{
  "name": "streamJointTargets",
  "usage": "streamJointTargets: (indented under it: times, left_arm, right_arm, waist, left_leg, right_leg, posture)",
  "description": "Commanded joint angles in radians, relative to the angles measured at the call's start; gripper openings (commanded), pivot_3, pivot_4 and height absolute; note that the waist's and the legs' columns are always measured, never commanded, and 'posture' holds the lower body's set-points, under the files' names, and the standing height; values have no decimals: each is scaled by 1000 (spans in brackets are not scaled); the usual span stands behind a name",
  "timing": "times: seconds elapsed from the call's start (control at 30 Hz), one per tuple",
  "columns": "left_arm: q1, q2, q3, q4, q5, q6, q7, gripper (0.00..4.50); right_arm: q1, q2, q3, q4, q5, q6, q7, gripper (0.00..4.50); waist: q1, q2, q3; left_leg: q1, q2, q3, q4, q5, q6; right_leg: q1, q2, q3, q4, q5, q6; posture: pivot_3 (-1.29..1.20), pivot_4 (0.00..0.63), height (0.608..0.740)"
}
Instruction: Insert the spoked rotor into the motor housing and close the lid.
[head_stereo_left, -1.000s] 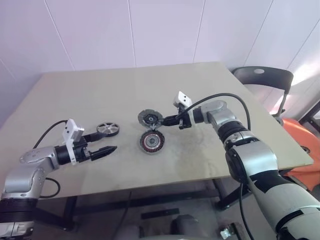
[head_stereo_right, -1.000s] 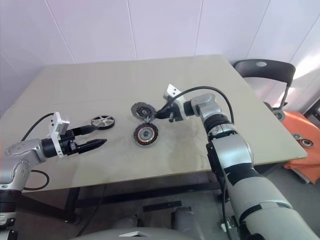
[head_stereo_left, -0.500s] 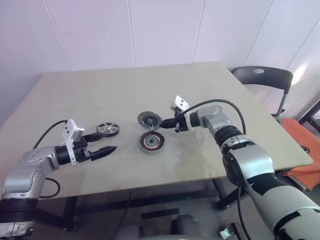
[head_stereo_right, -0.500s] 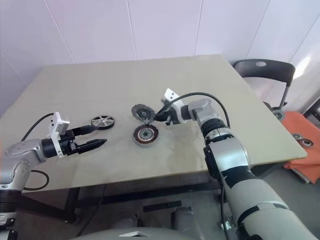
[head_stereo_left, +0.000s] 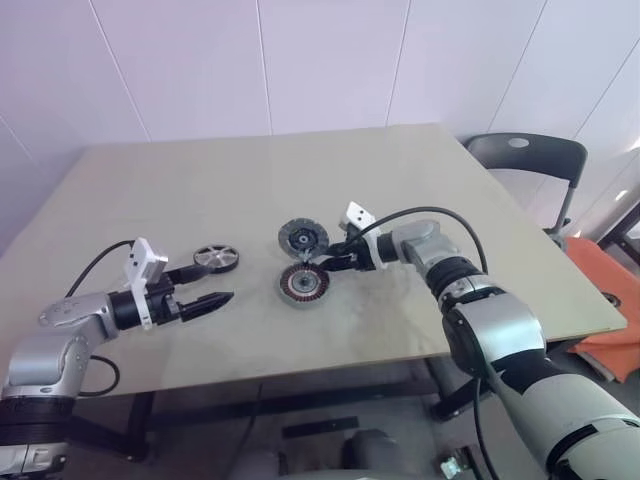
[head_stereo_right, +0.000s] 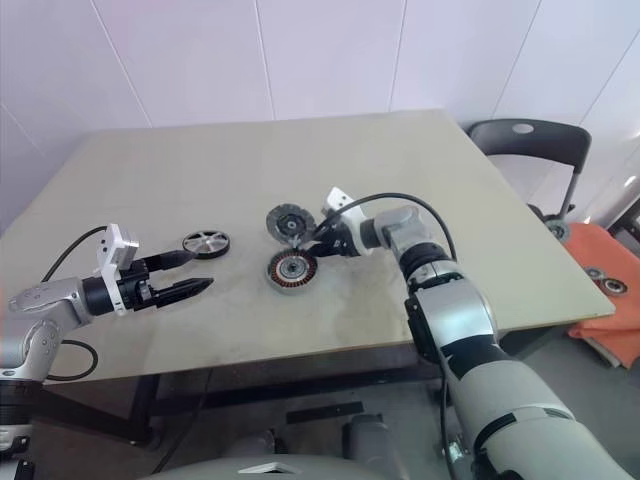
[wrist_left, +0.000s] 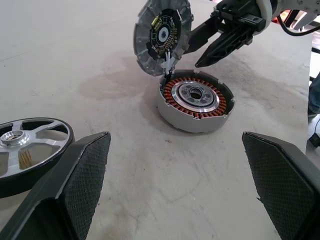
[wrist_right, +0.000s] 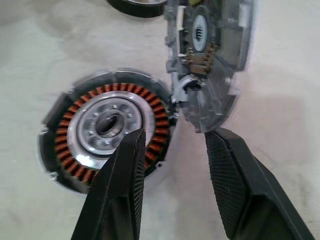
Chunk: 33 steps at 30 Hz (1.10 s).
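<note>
A broad beige table (head_stereo_left: 200, 180) carries all the parts. Off its far right corner stands a dark chair (head_stereo_left: 525, 155).

The right arm reaches in from the right, and the right gripper (head_stereo_left: 322, 265) sits low over the middle of the table, pointing left. Its two black fingers (wrist_right: 235, 190) stand partly apart with nothing between them; in the right wrist view one fingertip lies over the housing's windings and the other just below the lid's lower edge, and whether either touches cannot be told.

The left gripper (head_stereo_left: 208, 285) hovers over the near left part of the table, pointing right toward the parts. Its fingers (wrist_left: 82, 172) are spread wide and hold nothing.

The motor housing (head_stereo_left: 303, 283) lies flat near the table's middle, its ring of copper-brown windings and central hole facing up and nothing inside it.

The lid (head_stereo_left: 302, 238) stands tilted on edge just beyond the housing's far side, its lower edge at the housing's rim and its inner face with dark-and-silver hub turned toward the near side. It leans there with the right gripper just to its right.

The spoked rotor (head_stereo_left: 216, 258) lies flat to the left of the housing, well apart from it, just beyond the left gripper's far finger.
</note>
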<state>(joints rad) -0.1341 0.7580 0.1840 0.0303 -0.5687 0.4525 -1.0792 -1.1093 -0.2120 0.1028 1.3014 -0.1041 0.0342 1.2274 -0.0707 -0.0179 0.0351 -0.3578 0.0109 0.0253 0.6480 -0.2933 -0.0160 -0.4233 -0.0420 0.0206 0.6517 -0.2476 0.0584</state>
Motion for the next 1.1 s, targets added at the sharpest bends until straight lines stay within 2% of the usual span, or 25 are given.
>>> streamJointTargets:
  times: [0.03, 0.2, 0.3, 0.43, 0.57, 0.67, 0.8, 1.1]
  left_arm:
    - [-20, 8, 29, -18, -8, -6, -4, 4482]
    - [-8, 7, 37, -25, -11, -7, 0, 4482]
    - [-3, 5, 42, -26, -12, -9, 2, 4482]
    - [-2, 1, 43, -34, -14, -5, 9, 4482]
    - [-2, -2, 44, -40, -17, -3, 11, 4482]
    - [-1, 4, 48, -45, -18, 2, 9, 4482]
    - [-6, 5, 48, -47, -18, 8, 12, 4482]
    - [8, 0, 57, -52, -15, 4, 15, 4482]
  right_arm:
    - [-27, -44, 9, -33, -1, -3, 109, 1982]
    - [-15, -102, -2, -63, 16, -5, 174, 1982]
    - [-13, -105, -49, -105, 74, 38, 194, 1429]
    - [69, -69, -62, -247, 131, 94, 205, 67]
    - [233, 12, -27, -518, 170, 220, 134, 26]
    - [300, 33, -5, -631, 180, 284, 94, 26]
    - [307, 82, -2, -616, 182, 254, -27, 26]
    - [218, 156, -22, -471, 193, 149, -172, 26]
  waist:
    - [0, 0, 0]
    - [1, 0, 0]
    - [-3, 0, 0]
    - [0, 0, 0]
    - [2, -1, 0]
    - [3, 0, 0]
    - [2, -1, 0]
    - [1, -1, 0]
  left_leg:
    - [0, 0, 0, 0, 0, 0]
    - [0, 0, 0, 0, 0, 0]
    - [0, 0, 0, 0, 0, 0]
    - [1, 1, 0, 0, 0, 0]
    - [0, 1, 0, 1, 0, 0]
    - [0, 0, 0, 1, 0, 0]
    - [1, 0, 0, 2, 0, 0]
    - [0, 0, 0, 2, 0, 0]
  right_leg:
    - [0, 0, 0, 0, 0, 0]
    - [0, 0, 0, 0, 0, 0]
    - [0, 1, 0, 0, 0, 0]
    - [0, 2, 0, 1, 0, 0]
    - [1, 1, 0, 1, 0, 0]
    - [0, 1, 0, 1, 0, 0]
    - [1, 0, 0, 2, 0, 0]
    - [0, 1, 0, 2, 0, 0]
  posture:
    - [0, 0, 740]
    - [0, 0, 740]
    - [0, 0, 740]
    - [0, 0, 740]
    - [0, 0, 740]
    - [0, 0, 740]
    - [0, 0, 740]
    - [0, 0, 740]
